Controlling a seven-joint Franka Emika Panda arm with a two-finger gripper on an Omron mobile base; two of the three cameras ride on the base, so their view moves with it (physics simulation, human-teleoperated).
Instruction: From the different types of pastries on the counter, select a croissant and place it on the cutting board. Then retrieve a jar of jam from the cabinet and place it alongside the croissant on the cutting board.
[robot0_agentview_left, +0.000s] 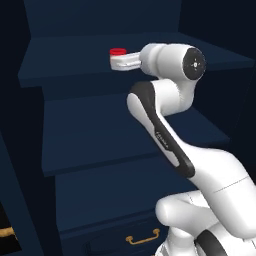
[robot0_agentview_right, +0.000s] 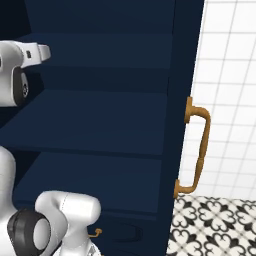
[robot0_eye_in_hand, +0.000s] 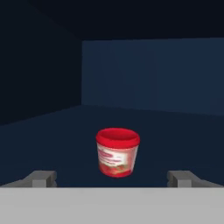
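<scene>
Arm reached into the cabinet toward the jar of jam

The navy cabinet (robot0_agentview_left: 100, 135) stood open, its door (robot0_agentview_right: 185, 125) with the gold handle (robot0_agentview_right: 197, 150) swung aside so the shelves were reachable, and a drawer (robot0_agentview_left: 135, 240) with a gold pull sat shut below them. The white arm (robot0_agentview_left: 170, 145) was stretched up and forward to the level of the upper shelf (robot0_agentview_left: 65, 60), evidently to bring the hand in level with what stood there. The gripper (robot0_eye_in_hand: 113, 179) was spread wide apart and held nothing, its fingertips (robot0_eye_in_hand: 41, 178) low on either side of the hand view, likely so the jar could pass between them. The jar of jam (robot0_eye_in_hand: 117, 152) stood upright on that shelf, centred ahead of the gripper and not yet touched.
</scene>
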